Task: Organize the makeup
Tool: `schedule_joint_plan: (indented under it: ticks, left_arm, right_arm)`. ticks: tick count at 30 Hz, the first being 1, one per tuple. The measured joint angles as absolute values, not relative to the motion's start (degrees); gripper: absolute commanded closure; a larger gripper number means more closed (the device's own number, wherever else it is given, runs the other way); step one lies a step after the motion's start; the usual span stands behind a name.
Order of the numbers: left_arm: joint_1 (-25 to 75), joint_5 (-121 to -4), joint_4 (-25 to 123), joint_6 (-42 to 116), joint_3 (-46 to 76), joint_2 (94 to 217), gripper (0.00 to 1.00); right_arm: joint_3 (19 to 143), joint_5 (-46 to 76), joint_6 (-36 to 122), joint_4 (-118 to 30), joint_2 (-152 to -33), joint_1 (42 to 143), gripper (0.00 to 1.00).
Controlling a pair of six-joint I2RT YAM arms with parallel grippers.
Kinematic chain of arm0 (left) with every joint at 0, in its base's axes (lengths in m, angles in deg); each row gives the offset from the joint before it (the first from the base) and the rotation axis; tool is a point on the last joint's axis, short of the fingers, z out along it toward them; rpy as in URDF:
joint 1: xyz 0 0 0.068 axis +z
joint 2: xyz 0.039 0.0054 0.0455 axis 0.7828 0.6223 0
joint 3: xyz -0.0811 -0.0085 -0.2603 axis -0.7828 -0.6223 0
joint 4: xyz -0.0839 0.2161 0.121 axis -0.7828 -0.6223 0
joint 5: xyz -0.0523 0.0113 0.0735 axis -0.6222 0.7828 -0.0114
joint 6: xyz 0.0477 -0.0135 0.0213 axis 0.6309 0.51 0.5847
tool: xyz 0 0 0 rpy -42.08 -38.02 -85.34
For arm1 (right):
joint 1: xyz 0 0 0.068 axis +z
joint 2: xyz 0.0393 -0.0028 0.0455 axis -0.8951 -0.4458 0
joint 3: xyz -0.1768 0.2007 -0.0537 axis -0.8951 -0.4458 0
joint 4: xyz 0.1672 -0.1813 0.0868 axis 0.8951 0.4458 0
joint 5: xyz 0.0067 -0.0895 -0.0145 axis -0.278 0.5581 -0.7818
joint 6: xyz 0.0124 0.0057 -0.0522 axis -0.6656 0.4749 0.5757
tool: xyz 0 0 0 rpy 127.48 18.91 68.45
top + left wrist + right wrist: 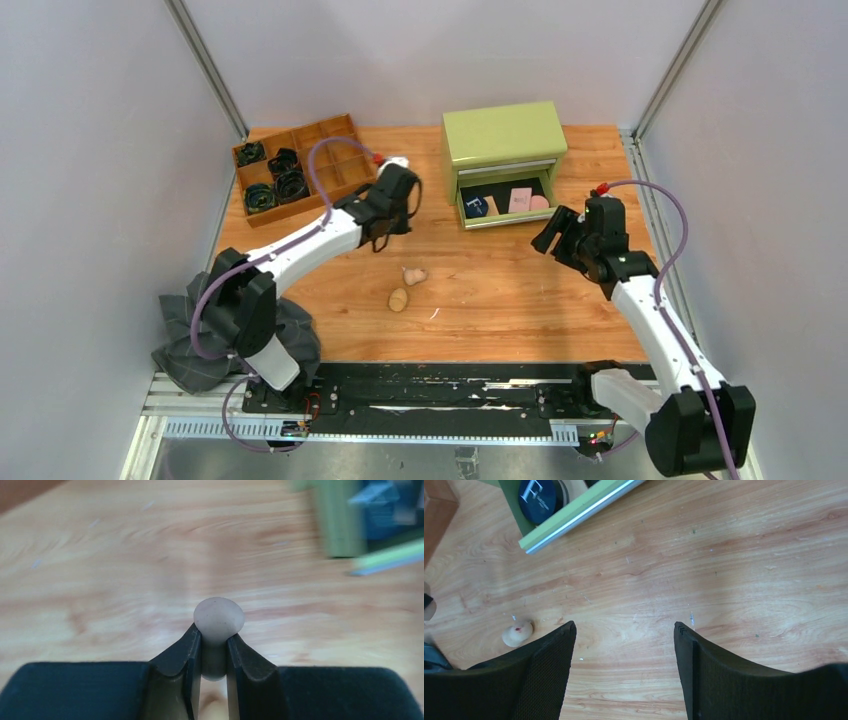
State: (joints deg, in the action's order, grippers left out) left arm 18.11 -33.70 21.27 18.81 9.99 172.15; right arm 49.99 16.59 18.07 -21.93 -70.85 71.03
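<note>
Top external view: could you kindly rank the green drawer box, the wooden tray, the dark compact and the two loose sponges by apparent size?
1. green drawer box, with its open drawer
2. wooden tray, not far behind
3. dark compact
4. sponges, too alike to separate

A wooden tray (300, 165) blocks the far left corner of the desk (520, 310). At the far edge a green box (505, 135) pushes its open drawer (508, 220) inward. The left gripper (215, 635), clamped on a pale sponge (219, 615), fills the gap between them. Two beige sponges (414, 275) lie mid-desk, and a grey cloth (185, 345) bunches at the near left corner. The wood under the spread right gripper (625, 626), near the right edge, lies open.
</note>
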Motion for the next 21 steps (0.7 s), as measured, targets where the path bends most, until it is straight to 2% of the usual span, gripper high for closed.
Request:
schedule_joint_plan:
  ticks: [4,9,18,21]
  left_arm:
    - [9.65,-37.22,21.36,24.82,23.81,178.27,0.75]
    - [3.9,-40.41,21.12,30.68,39.43,189.57,0.72]
    - [1.76,-41.7,18.38,36.86,60.77,208.5,0.67]
    - [1.65,-40.37,17.36,38.26,67.54,213.83,0.61]
  right_arm:
    - [49.91,18.16,16.08,-21.78,-66.45,71.03,0.31]
    - [49.69,20.89,15.14,-19.66,-59.92,71.03,0.34]
    - [49.99,29.68,17.61,-8.64,-49.6,71.03,0.34]
    - [49.99,31.19,17.85,-5.91,-46.74,71.03,0.34]
